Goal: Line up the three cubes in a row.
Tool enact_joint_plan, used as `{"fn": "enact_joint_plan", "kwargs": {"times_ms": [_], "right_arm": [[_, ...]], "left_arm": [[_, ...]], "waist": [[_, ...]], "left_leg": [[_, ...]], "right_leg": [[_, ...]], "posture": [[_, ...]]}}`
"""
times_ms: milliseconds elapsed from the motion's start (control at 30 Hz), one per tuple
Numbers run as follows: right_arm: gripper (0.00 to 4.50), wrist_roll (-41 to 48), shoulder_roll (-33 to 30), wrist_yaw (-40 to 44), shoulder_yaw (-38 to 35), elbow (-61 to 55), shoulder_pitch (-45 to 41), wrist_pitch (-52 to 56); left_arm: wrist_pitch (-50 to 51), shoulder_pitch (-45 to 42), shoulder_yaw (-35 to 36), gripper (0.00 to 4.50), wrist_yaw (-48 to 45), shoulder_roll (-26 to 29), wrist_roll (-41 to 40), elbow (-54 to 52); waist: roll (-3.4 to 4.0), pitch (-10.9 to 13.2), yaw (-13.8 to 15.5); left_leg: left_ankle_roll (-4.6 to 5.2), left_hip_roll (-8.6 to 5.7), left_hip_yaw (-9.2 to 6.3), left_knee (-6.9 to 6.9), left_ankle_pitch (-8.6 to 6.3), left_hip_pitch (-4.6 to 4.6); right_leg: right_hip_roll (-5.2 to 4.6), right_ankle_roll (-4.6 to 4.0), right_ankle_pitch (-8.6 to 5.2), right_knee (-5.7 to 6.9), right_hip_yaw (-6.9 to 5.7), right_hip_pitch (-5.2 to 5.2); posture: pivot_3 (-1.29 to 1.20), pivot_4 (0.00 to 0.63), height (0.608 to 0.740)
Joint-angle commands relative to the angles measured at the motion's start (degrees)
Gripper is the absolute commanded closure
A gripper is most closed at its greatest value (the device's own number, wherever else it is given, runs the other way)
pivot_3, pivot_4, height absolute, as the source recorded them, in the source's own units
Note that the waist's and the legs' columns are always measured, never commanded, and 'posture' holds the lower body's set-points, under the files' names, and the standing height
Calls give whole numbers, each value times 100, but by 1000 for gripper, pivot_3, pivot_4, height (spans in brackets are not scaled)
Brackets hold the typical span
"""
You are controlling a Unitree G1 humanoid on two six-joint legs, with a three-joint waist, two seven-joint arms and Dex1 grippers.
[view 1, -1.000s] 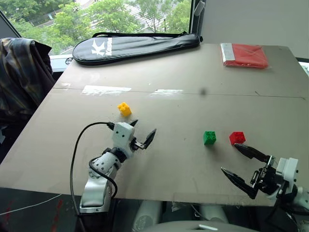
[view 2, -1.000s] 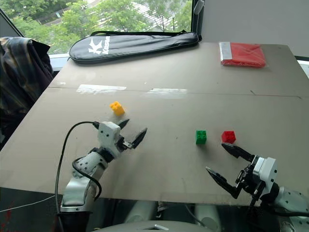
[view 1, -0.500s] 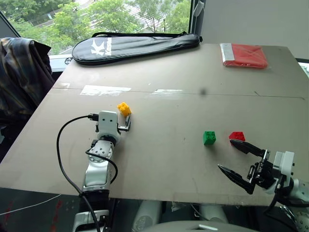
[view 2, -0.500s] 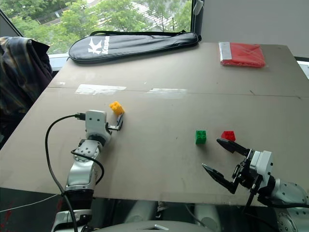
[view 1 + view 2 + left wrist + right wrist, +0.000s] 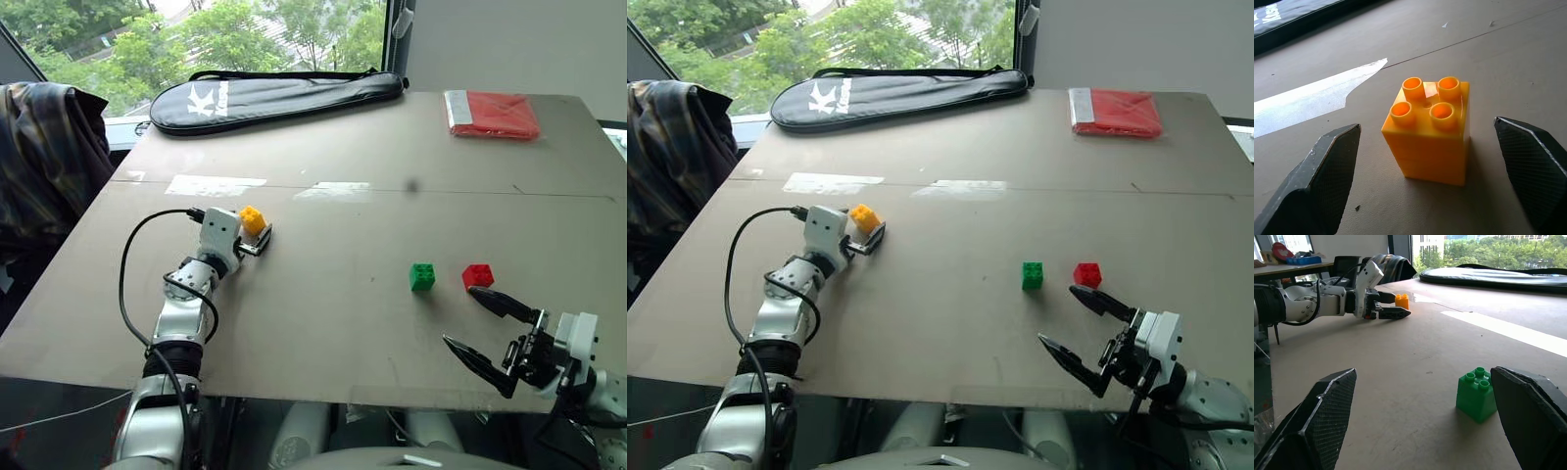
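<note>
Left gripper [image 5: 1425,161] wide open around the yellow cube [image 5: 1427,128] — untouched; right gripper [image 5: 488,329] gapes empty near the green cube; bag [image 5: 284,93] lettering unreadable.

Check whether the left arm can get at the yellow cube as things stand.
Probably yes: the left gripper has its jaws open on either side of the yellow cube, not touching it, with only bare table around.

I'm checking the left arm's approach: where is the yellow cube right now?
The yellow cube stands upright on the table's left half, between the open left claw's fingers with gaps on both sides, far left of the green cube.
</note>
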Motion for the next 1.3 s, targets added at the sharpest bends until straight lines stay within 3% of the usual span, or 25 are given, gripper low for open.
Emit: {"fn": "enact_joint_plan", "kwargs": {"times_ms": [33, 200, 300, 400, 500, 633, 1000, 1300], "right_arm": [[0, 17, -15, 14, -130, -213, 19, -121], [0, 24, -42, 32, -169, -197, 48, -156], [0, 24, -52, 27, -174, -183, 27, -164], [0, 36, -49, 46, -181, -147, 3, -182], [0, 48, -72, 142, -211, -60, 5, -224], [0, -3, -41, 242, -243, 58, 68, -350], [0, -275, 190, 164, -219, -44, 591, -782], [0, -441, 410, -39, -148, -191, 944, -995]], "left_arm": [[-62, -221, -41, 821, -743, 156, -207, 741], [-254, -499, -194, 3243, -1412, 371, -158, 1264], [-389, -562, -209, 3200, -1650, 376, -198, 1326], [-285, -383, -376, 3200, -2617, 227, -613, 624], [-160, -178, -662, 3200, -3496, 134, -938, -133], [-273, -300, -1383, 3200, -4299, 70, -700, -519], [-518, -1160, -2359, 3200, -4650, -605, -103, 188], [-811, -1373, -2516, 3200, -4593, -896, 104, 667]], "waist": [[3, -2, -2], [2, -3, -12], [2, -3, -14], [1, -2, -14], [-1, 0, -2], [-10, 5, -16], [-16, 10, -41], [-19, 11, -5]], "left_leg": [[0, 0, 1, 0, 0, 0], [0, 1, 0, 0, 0, -1], [0, 3, 0, 0, 0, -2], [0, 2, 1, 0, 0, -5], [2, 0, 2, 0, -2, -15], [4, 0, -4, 0, -3, -23], [4, 6, 4, -1, -3, -20], [6, 9, 4, -1, -3, -17]], "right_leg": [[7, 0, 0, 0, 0, 1], [14, 0, 0, -2, 2, 0], [15, 0, 0, -3, 3, 0], [14, 0, 0, -6, 4, -2], [9, -20, 11, -16, 4, -4], [9, -24, 13, -26, 1, -5], [26, -6, 2, -25, 6, -5], [28, 0, -1, -24, 5, -3]], "posture": [[0, 150, 700], [0, 150, 700], [0, 150, 700], [0, 150, 700], [0, 150, 700], [0, 150, 700], [0, 150, 700], [0, 150, 700]]}}
